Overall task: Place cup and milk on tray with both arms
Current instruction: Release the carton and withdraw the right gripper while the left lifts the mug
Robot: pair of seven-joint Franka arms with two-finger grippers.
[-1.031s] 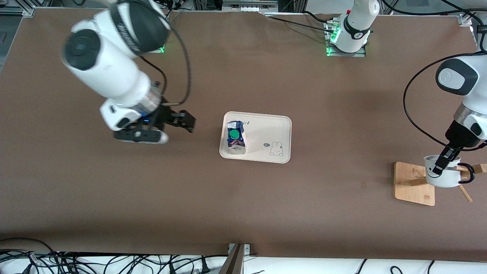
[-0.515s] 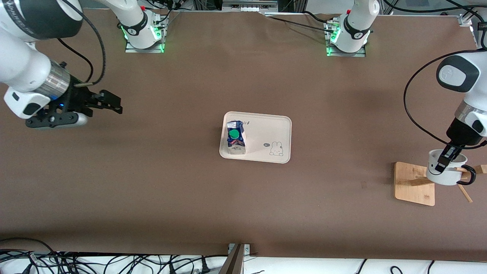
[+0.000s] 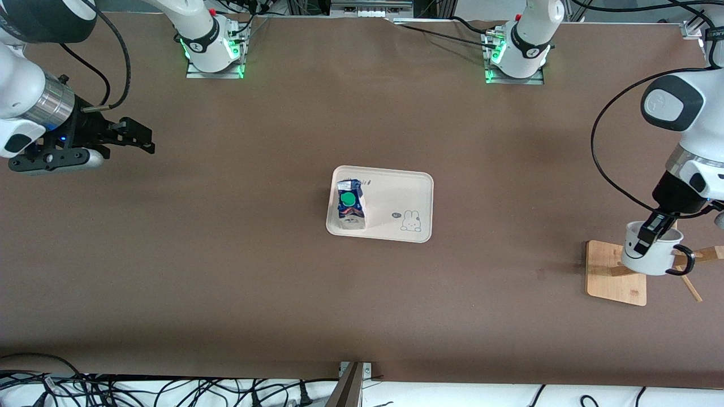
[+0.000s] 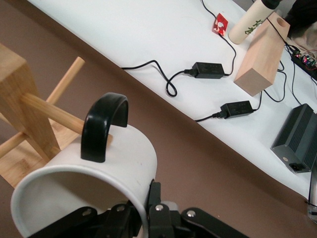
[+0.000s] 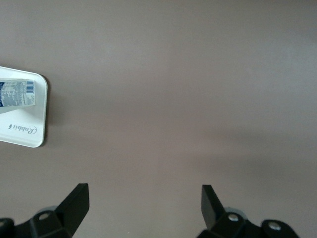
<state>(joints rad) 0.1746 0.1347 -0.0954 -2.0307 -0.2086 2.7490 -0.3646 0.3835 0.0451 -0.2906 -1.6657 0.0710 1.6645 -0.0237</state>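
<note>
The milk carton [image 3: 350,206], blue and white with a green cap, stands on the cream tray [image 3: 407,192] mid-table, at the tray's end toward the right arm. The tray's corner [image 5: 34,126] and the carton [image 5: 17,93] show in the right wrist view. My left gripper [image 3: 645,237] is shut on the rim of the white smiley cup [image 3: 650,257], one finger inside and one outside, holding it over the wooden rack [image 3: 613,274]. The cup's black handle [image 4: 101,124] sits by a rack peg [image 4: 59,116]. My right gripper [image 3: 138,138] is open and empty, over the table at the right arm's end.
The wooden rack's post [image 4: 17,99] and pegs stick out close to the held cup. Off the table's edge lie cables and power bricks [image 4: 208,70] and a wooden block [image 4: 260,62]. Cables [image 3: 113,390] run along the table edge nearest the front camera.
My right arm has swung away from the tray to its end of the table, gripper open. My left gripper has lifted the cup slightly and started to shift it off the rack peg.
</note>
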